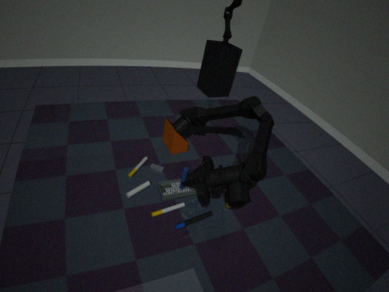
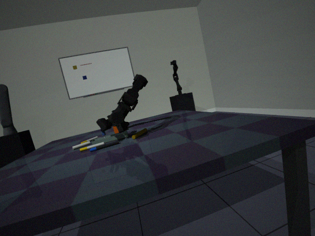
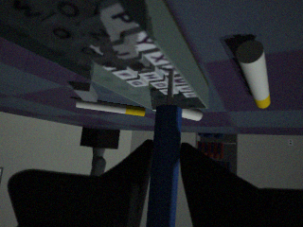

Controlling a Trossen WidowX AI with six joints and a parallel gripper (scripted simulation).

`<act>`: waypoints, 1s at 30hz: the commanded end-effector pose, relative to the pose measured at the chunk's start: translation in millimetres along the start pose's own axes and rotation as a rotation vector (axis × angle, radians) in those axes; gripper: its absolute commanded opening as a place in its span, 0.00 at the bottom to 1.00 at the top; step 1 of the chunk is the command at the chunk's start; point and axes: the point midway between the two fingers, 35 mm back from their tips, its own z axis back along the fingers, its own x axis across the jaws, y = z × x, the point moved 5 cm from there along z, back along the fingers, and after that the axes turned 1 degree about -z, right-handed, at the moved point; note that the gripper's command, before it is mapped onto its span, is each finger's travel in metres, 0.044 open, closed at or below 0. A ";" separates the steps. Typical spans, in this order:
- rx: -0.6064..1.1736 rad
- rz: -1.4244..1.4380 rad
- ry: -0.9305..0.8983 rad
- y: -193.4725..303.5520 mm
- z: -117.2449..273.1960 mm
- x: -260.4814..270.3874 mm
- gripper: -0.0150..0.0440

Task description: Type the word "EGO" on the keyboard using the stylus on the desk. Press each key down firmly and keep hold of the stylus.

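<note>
Pinching blue stylus [image 1: 183, 177] [image 2: 103, 132] [image 3: 165, 163] in jaws [image 1: 186, 181], tip over keyboard [image 1: 163, 195] [image 2: 108, 138] [image 3: 189, 66]. White-and-yellow marker [image 1: 168, 209] [image 2: 92, 146] [image 3: 256, 76] beside keyboard on worktop [image 1: 100, 241] [image 2: 122, 183] [image 3: 279, 90].

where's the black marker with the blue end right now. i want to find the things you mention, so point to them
In the top view, the black marker [image 1: 198, 218] [image 2: 108, 145] lies below the keyboard [image 1: 163, 197] [image 2: 107, 138], just to the lower right of a white marker with a yellow end [image 1: 168, 209] [image 2: 95, 146].

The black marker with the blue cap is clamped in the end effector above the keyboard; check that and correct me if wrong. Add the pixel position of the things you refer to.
Not the black marker: the end effector [image 1: 186, 182] [image 3: 166, 147] clamps the blue stylus [image 1: 184, 174] [image 3: 164, 142], as the wrist view shows, above the keyboard [image 1: 166, 197] [image 3: 189, 66].
</note>
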 end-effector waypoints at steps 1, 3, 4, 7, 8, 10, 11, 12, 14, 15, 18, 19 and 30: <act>-0.003 -0.002 -0.001 -2.6 -1.2 0.2 0.39; -0.003 -0.002 -0.001 -3.3 -1.6 0.2 0.39; -0.003 -0.002 -0.001 -3.6 -1.8 0.2 0.39; -0.003 -0.002 -0.001 -1.8 -0.8 0.2 0.39; -0.003 -0.002 -0.001 -1.8 -0.8 0.2 0.39; -0.003 -0.002 -0.001 -1.8 -0.8 0.2 0.39; -0.003 -0.002 -0.001 -1.8 -0.8 0.2 0.39; -0.003 -0.002 -0.001 -1.8 -0.8 0.2 0.39; -0.003 -0.002 -0.001 -0.8 -0.1 0.1 0.39; -0.003 -0.002 -0.001 1.4 1.2 0.0 0.39; -0.003 -0.002 0.000 12.8 7.9 -0.5 0.39; -0.003 -0.002 0.000 17.6 10.7 -0.6 0.39; -0.008 -0.013 0.001 29.3 16.3 -1.2 0.35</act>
